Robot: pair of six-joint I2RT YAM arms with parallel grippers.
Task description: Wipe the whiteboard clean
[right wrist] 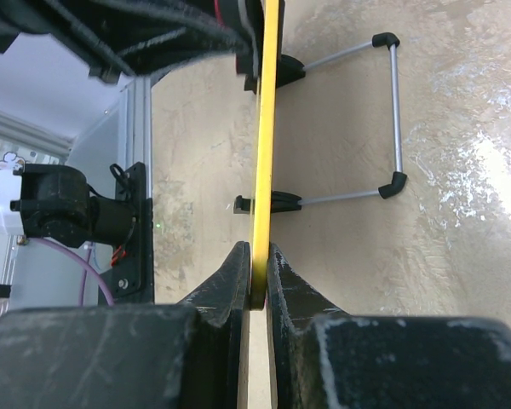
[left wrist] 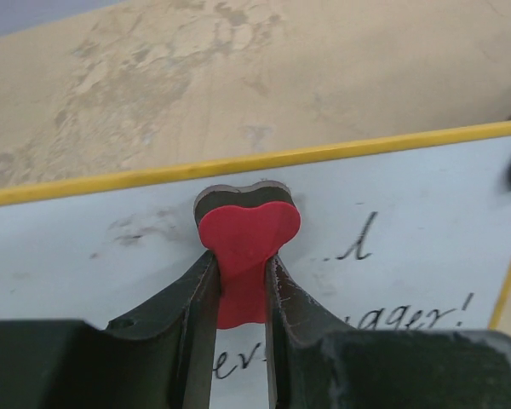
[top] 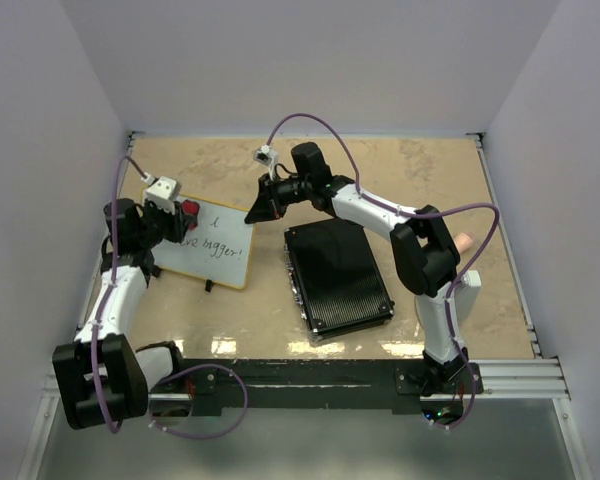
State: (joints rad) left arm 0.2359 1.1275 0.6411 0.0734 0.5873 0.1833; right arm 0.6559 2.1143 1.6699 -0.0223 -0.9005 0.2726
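From above, the whiteboard (top: pixel 220 255) stands propped at the left of the table (top: pixel 430 180), with the left gripper (top: pixel 185 213) at its face and the right gripper (top: pixel 256 210) at its far right corner. The left wrist view shows the left jaws clamped on a red heart eraser (left wrist: pixel 247 239) pressed to the board, which should sweep evenly over the words. The right wrist view shows the right jaws pinching the yellow frame (right wrist: pixel 265 128); that hold should be firm against tipping.
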